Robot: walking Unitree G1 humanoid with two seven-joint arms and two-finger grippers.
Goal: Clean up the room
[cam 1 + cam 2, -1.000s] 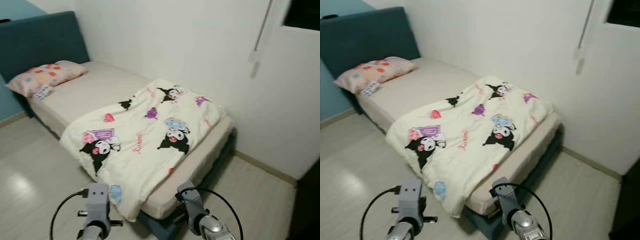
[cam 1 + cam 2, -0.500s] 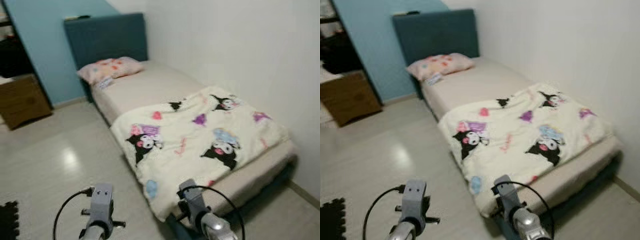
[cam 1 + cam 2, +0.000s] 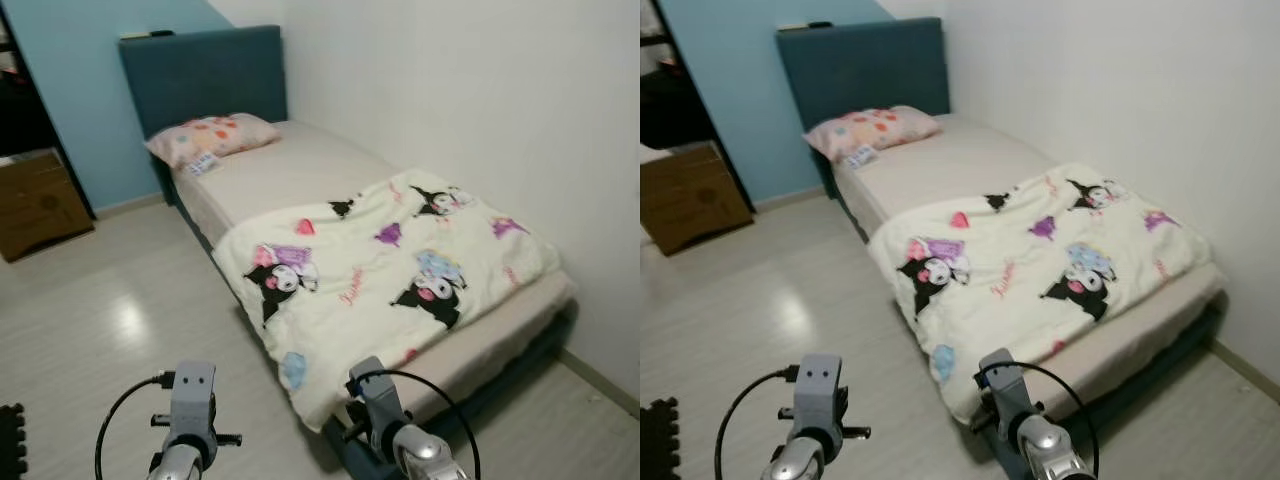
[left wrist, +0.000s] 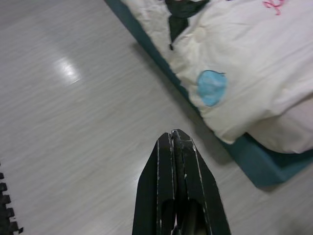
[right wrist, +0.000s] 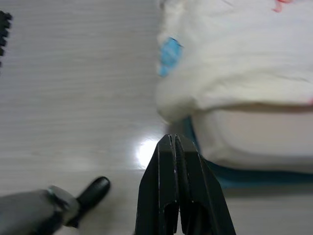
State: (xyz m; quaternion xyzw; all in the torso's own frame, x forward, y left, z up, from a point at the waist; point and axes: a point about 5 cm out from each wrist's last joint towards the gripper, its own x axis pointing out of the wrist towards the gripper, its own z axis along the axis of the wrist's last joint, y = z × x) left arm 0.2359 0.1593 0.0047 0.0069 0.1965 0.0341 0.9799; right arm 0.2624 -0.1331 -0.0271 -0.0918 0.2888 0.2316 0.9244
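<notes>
Room: bedroom with pale wood-look floor [image 3: 110, 300], blue wall at far left, white wall along the right.
Bed [image 3: 300, 170]: running from far left to near right against the white wall, dark teal headboard [image 3: 200, 70] at the far end, teal base showing at the near corner.
Blanket [image 3: 390, 280]: cream, cartoon prints, spread over the near half of the bed, its left edge drooping over the side toward the floor.
Pillow [image 3: 212, 136]: pink with coloured spots, at the far end, lying against the headboard.
Small card [image 3: 203, 164]: white, on the mattress just in front of the pillow.
Cardboard box [image 3: 38, 203]: brown, far left, standing on the floor by the blue wall.
Black foam mat [image 3: 660, 440]: jagged edge, near left corner of the floor.
Left gripper [image 4: 177, 138]: held low over bare floor, just left of the bed's near corner, black fingers pressed together, nothing between them.
Right gripper [image 5: 174, 141]: low at the bed's near corner, hanging blanket edge and teal base just beyond its tips, fingers pressed together, nothing held.
</notes>
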